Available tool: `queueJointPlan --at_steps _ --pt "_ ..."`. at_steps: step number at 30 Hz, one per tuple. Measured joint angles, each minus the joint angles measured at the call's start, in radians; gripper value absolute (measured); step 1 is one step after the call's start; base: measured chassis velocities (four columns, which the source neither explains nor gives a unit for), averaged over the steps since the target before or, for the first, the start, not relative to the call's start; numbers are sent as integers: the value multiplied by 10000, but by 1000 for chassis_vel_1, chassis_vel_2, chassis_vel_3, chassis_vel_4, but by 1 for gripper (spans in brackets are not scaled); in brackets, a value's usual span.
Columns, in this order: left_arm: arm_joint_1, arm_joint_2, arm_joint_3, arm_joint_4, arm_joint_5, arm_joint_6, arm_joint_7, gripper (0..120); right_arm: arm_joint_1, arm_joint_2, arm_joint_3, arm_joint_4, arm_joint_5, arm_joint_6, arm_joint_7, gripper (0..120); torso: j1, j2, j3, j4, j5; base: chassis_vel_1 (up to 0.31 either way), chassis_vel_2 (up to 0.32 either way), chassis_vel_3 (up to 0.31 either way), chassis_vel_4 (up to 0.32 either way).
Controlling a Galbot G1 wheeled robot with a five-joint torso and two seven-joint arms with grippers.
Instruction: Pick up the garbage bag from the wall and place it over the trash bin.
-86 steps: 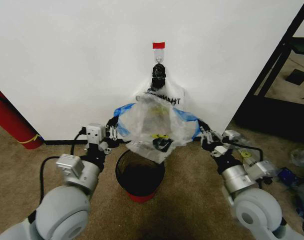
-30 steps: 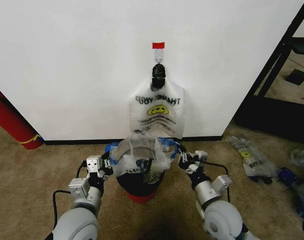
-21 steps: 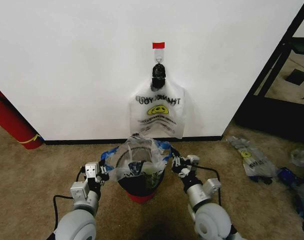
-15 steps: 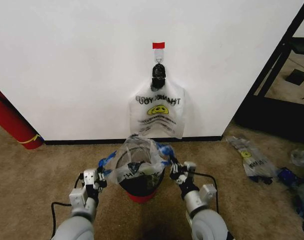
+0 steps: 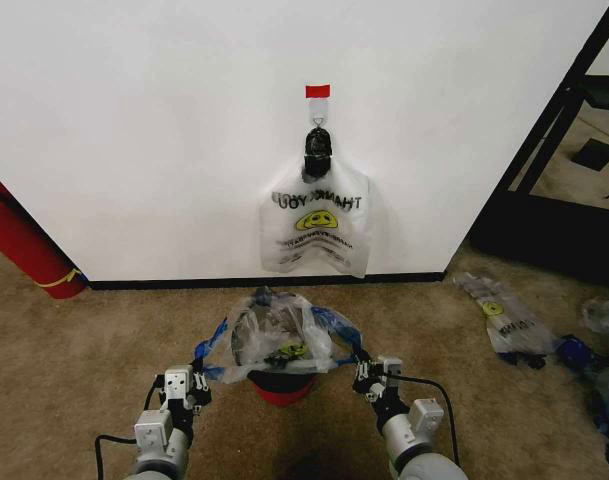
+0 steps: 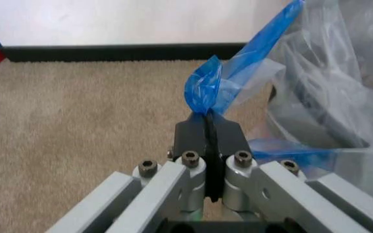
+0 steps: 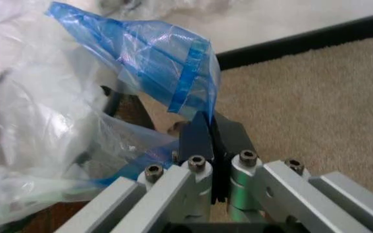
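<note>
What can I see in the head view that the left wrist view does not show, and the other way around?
Head view only: the hook with a THANK YOU bag on the wall, and the right tool.

Left wrist view only: the left tool seen close, its fingers shut on a blue handle.

Both: the garbage bag draped over the trash bin, the carpet, the baseboard.

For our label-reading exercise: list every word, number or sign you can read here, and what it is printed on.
"THANK YOU", seen mirrored, above a yellow smiley: on the whitish bag hanging on the wall.
Print on the garbage bag: too crumpled to read.
Flat bag on the floor: smiley only, text too small.
</note>
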Motion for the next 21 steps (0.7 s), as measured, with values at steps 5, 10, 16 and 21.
queueJointPlan --at_steps 5,10,16,21 --pt "390 -18 -101 -393 86 2 -30 0 -77 29 -162 43 7 11 20 0 0 0 0 0 1 0 0 0 0" --pt "714 14 -176 -791 246 -1 -114 0 -480 -66 -361 504 -119 -58 -18 0 0 0 -1 -1 0 0 0 0 0" --pt "1116 291 -210 -861 475 21 -131 0 -776 -250 -478 409 -499 -141 -78 0 0 1 0 -2 0 0 0 0 0" --pt "1205 436 -243 -712 558 135 -124 0 -619 -291 -527 214 -492 -221 -46 0 0 0 0 -2 0 0 0 0 0"
